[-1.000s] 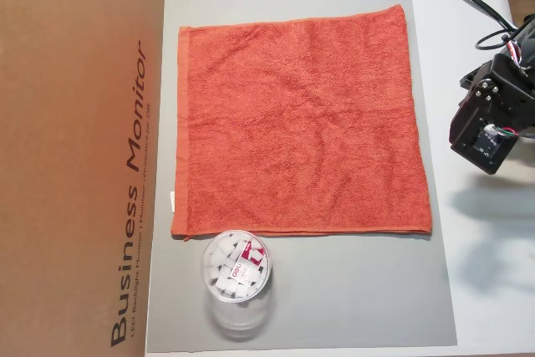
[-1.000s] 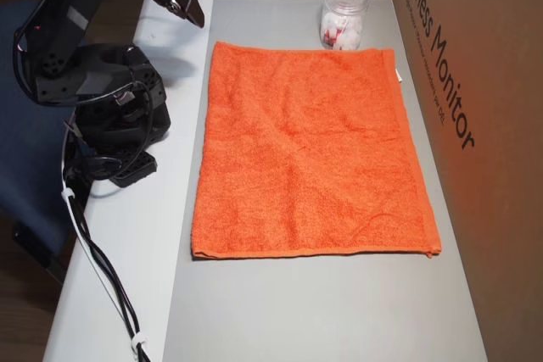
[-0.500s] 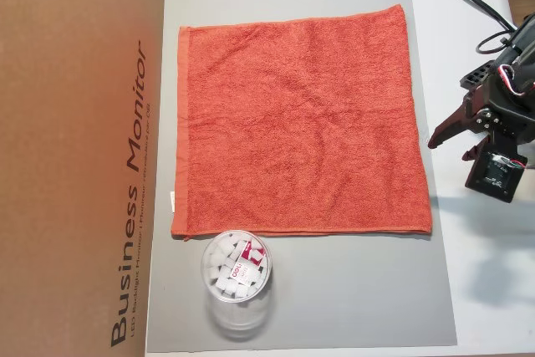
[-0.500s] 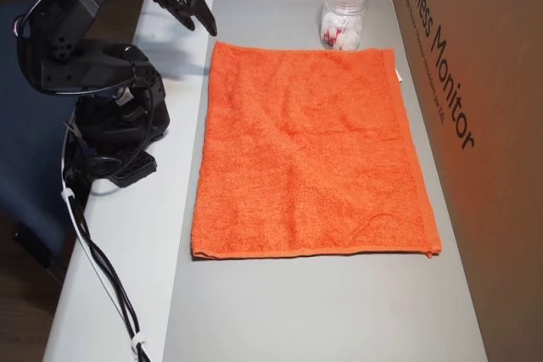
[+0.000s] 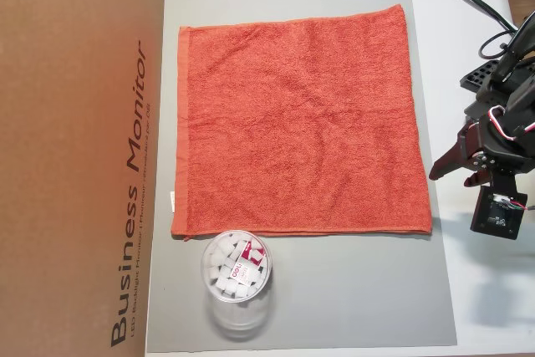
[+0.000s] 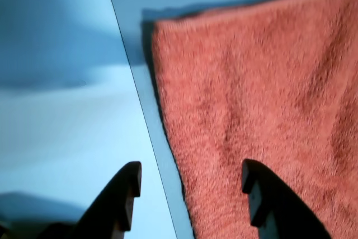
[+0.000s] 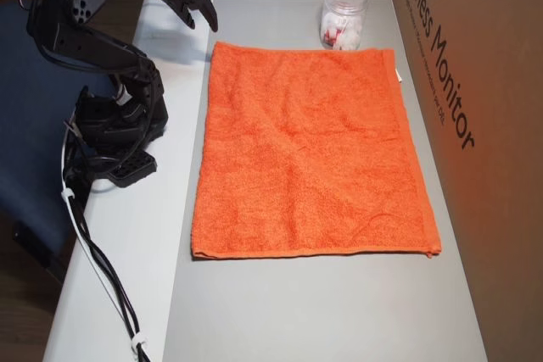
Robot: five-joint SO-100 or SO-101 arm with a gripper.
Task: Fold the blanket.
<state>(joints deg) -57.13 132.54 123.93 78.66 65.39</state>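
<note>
Flat and fully spread, the blanket (image 5: 301,123) lies on a grey mat (image 5: 334,307) — an orange-red terry square with hemmed edges and a small white tag (image 5: 171,201) at its left edge in an overhead view. A clear plastic jar (image 5: 236,277) holding white and red pieces stands on the mat just beside one edge of the blanket, near the tagged corner. A tall brown cardboard box (image 5: 79,156) printed "Business Monitor" runs along the mat's side.

Beyond the opposite edge, the gripper (image 5: 456,171) hovers near a blanket corner — its two dark fingers (image 6: 126,191) stand apart and hold nothing. The wrist view shows one fingertip over the pale table (image 6: 61,132) and the other over the cloth, with the mat's edge between them. Black cables (image 7: 102,269) trail from the arm's base (image 7: 114,137) across the table.
</note>
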